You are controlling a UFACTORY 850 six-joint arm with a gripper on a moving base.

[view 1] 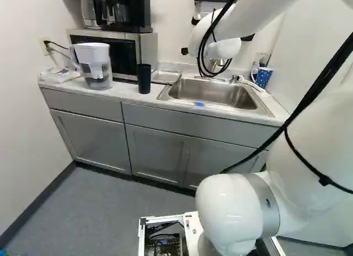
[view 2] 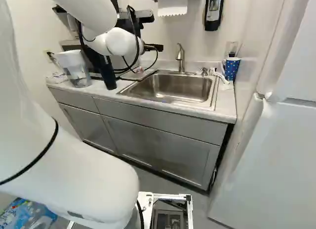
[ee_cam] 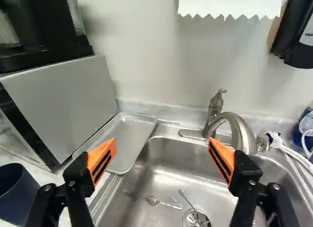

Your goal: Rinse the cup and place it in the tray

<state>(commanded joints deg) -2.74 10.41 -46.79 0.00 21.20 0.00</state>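
Bright, diffuse indoor light is spread across the white wall (view 2: 190, 41) in all three views.
Pale glare is thrown back by the steel sink (ee_cam: 168, 180), and a softer sheen is seen on the metal tray (ee_cam: 131, 139); small highlights are caught on the rounded white arm (view 1: 226, 209). Faint shadow is cast on the wall beside the soap dispenser (ee_cam: 301, 43), while the cabinet doors (view 2: 180, 157) are left dimmer than the countertop (view 2: 219, 98).

Clearance: the sink basin (ee_cam: 166, 183) is open ahead of and below the gripper (view 1: 216, 44), down to 2 metal utensils (ee_cam: 171, 205). Obstructions: faucet (ee_cam: 238, 126) ahead, near 1 finger; microwave (ee_cam: 63, 100) and dark blue tumbler (ee_cam: 22, 200) beyond the opposite finger; wall (ee_cam: 146, 60) farther ahead.
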